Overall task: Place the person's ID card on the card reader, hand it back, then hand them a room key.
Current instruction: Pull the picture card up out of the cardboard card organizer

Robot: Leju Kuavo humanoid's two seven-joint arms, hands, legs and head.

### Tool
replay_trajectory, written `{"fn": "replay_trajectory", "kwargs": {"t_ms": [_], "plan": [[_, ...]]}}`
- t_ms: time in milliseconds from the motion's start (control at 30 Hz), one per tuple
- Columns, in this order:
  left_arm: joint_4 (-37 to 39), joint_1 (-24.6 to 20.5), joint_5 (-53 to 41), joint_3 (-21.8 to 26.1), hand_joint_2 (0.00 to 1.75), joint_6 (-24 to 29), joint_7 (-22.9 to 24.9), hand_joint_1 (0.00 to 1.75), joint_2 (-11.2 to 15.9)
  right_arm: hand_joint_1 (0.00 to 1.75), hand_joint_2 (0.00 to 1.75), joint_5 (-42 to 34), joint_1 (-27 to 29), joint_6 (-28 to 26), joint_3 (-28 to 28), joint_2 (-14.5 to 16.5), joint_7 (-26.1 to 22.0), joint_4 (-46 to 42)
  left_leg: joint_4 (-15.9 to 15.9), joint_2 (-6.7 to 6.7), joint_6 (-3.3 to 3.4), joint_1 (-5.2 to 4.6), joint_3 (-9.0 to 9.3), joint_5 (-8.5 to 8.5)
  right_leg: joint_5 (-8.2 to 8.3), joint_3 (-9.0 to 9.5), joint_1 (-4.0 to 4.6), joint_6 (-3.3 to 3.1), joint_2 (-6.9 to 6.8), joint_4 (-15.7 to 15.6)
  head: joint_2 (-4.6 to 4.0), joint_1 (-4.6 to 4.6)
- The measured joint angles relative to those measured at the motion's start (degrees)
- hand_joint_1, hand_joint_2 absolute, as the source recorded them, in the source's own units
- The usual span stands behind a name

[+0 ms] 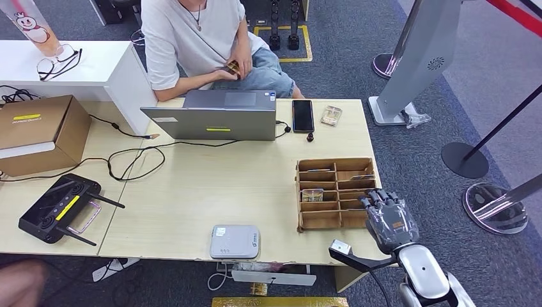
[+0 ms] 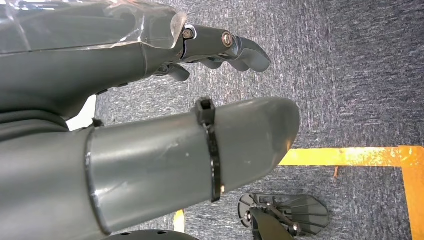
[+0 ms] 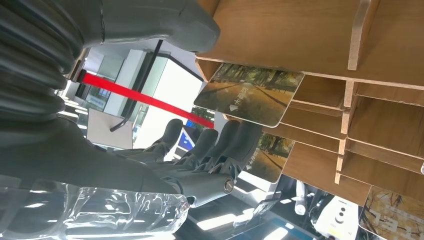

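A person (image 1: pixel 198 38) sits behind the table holding a small card (image 1: pixel 233 67) in both hands. The white card reader (image 1: pixel 235 241) lies at the table's near edge. A wooden compartment box (image 1: pixel 335 167) of key cards stands at the right. My right hand (image 1: pixel 387 217) hovers at its near right corner, fingers spread over the right-hand slots. In the right wrist view, a tree-printed key card (image 3: pixel 248 95) juts from a slot between thumb and fingers (image 3: pixel 215 142), untouched. My left hand (image 2: pixel 125 65) hangs over the carpet, holding nothing.
A grey laptop (image 1: pixel 220 115), a black phone (image 1: pixel 303 116) and another patterned card (image 1: pixel 331 115) lie at the table's far side. A black controller (image 1: pixel 59 208), a cardboard box (image 1: pixel 38 131) and cables occupy the left. Stanchion bases (image 1: pixel 466 160) stand on the floor to the right.
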Motion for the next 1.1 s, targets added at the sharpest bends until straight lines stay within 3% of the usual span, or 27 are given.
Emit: {"fn": "replay_trajectory", "kwargs": {"t_ms": [333,400,567,733,1100], "plan": [[0.00,0.00,0.00,0.00,0.00,0.02,0.05,0.00,0.02,0.84,1.75,-0.04,0.17,0.18,0.00,-0.01,0.08,0.00,0.00,0.00,0.00,0.00,0.00,0.00,0.00,0.00,0.00,0.00,0.00,0.00,0.00,-0.01],[0.00,0.00,0.00,-0.01,0.00,0.02,0.05,0.00,0.02,0.96,1.75,-0.04,0.24,0.19,0.00,-0.01,0.09,0.00,0.00,0.00,0.00,0.00,0.00,0.00,0.00,0.00,0.00,0.00,0.00,0.00,0.00,0.00],[0.00,0.00,-0.01,-0.02,0.00,0.02,0.05,0.00,0.02,1.44,1.75,-0.05,0.30,0.20,-0.02,-0.01,0.10,0.00,0.00,0.00,0.00,0.00,0.00,0.00,0.00,0.00,0.00,0.00,0.00,0.00,0.00,-0.01],[0.00,0.00,-0.08,-0.02,0.00,0.01,0.05,0.00,0.02,1.72,1.75,-0.04,0.29,0.18,-0.07,-0.01,0.14,0.00,0.00,0.00,0.00,0.00,0.01,0.00,0.00,0.00,0.00,0.00,0.00,0.00,0.00,-0.01],[0.00,-0.01,-0.09,-0.02,0.00,0.04,0.05,0.00,0.02,1.75,1.75,-0.01,0.68,-1.34,0.01,0.09,-0.21,-0.07,0.00,0.00,0.00,0.00,0.00,0.00,0.00,0.00,0.00,0.00,0.00,0.00,0.00,-0.01]]}}
